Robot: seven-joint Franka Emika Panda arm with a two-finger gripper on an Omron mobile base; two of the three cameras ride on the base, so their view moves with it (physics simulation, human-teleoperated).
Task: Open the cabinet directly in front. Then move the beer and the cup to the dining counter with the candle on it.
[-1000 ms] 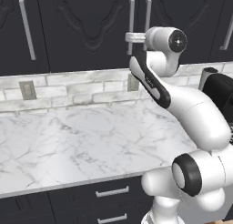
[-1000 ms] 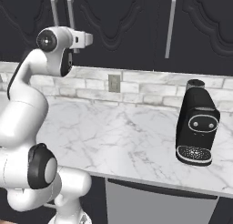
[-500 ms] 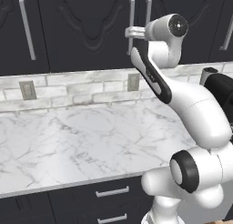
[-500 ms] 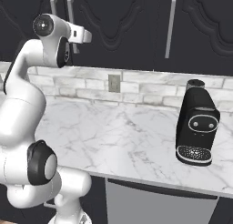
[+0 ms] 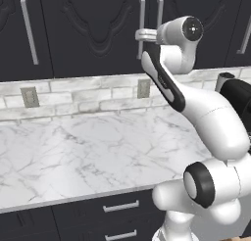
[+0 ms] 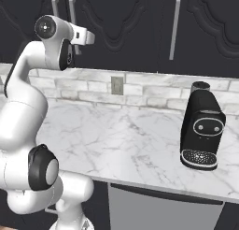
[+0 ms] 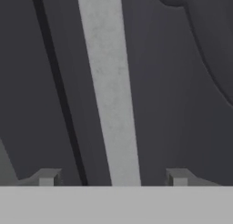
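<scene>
now that your arm has risen, the gripper [image 7: 113, 177], jaws apart, brackets the handle [image 7: 110, 91] of the still-closed cabinet [image 5: 93, 29].

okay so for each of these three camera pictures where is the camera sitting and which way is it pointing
Left base view: behind the arm's left, facing the cabinet and marble worktop; arm rises lower right, gripper at a handle.
Right base view: behind its right; arm lower left, coffee machine right.
Hand view: on the hand, close on a silver handle between open fingertips.
Both base views share cabinet and worktop.

Marble worktop [image 5: 73, 156], pale tile backsplash [image 5: 88, 98], outlets [image 5: 29, 96].
</scene>
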